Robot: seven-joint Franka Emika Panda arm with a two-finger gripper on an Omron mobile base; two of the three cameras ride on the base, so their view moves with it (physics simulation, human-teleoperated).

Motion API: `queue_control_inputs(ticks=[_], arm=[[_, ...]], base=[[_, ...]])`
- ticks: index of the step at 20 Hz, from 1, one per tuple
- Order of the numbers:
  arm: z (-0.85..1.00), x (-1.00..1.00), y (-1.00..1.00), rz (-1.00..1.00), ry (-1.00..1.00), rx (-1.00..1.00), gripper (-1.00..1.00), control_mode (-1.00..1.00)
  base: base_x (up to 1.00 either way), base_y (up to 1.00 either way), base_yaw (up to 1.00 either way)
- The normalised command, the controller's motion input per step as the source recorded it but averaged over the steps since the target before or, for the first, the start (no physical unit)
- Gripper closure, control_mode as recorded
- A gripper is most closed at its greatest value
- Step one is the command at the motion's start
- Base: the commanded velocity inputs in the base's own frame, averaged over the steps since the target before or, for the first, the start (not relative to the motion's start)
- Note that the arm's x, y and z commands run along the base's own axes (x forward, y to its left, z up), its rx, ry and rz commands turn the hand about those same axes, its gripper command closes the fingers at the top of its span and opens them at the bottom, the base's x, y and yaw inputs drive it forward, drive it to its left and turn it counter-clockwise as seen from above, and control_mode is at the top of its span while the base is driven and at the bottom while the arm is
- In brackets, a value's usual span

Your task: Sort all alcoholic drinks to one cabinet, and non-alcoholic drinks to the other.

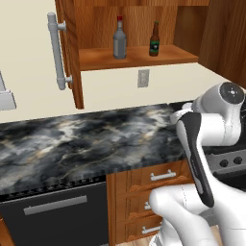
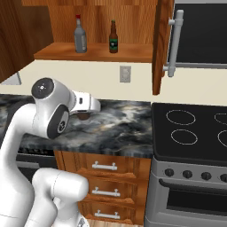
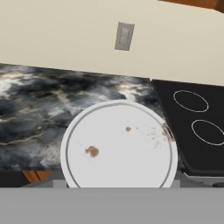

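- Looking over a dark marbled counter [image 1: 72, 139] running below the open wall cabinet [image 1: 139, 56], with a stove [image 2: 190, 128] below and to the cabinet's right.
- Finding the grey glass bottle [image 1: 119, 41] and the beer bottle [image 1: 154, 41] standing upright on the cabinet's shelf, apart from each other, so judging the alcoholic half as probably done.
- Spotting the dark brown cup [image 2: 83, 117] well below the cabinet, over the counter and directly under the gripper [image 2: 85, 110].
- Peering straight down onto the cup's pale lid [image 3: 120, 146] in the hand view, round and speckled with brown spots, sitting right at the hand.
- Being unable to tell whether the jaws are clamped on the cup or standing apart around it, both fingers being hidden behind the lid and the hand.
- Judging the cup as light, thin-walled and easily crushed or tipped, with a lid likely to pop off under upward pull.
- Favouring a hold on the brown wall just under the lid's rim, squeezing gently and keeping the cup upright.
- Expecting the cup to be going to a cabinet other than the one holding the bottles.
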Motion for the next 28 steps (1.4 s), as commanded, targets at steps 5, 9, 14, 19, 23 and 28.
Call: queue_control_inputs(ticks=[5, 9, 14, 19, 23, 28], arm=[[0.11, -0.28, 0.0, 0.0, 0.0, 0.0, 1.0, -1.0], [0.04, -0.26, 0.0, 0.0, 0.0, 0.0, 1.0, -1.0], [0.0, -0.19, 0.0, 0.0, 0.0, 0.0, 1.0, -1.0], [0.0, -0.18, 0.0, 0.0, 0.0, 0.0, 1.0, 1.0], [0.0, 0.0, 0.0, 0.0, 0.0, 0.0, 1.0, 1.0], [0.0, 0.0, 0.0, 0.0, 0.0, 0.0, 1.0, 1.0]], base=[[0.0, 0.0, 0.0], [0.0, 0.0, 0.0], [0.0, 0.0, 0.0], [-0.06, 0.0, 0.0], [-0.39, 0.0, 0.0], [-0.5, 0.03, 0.0]])
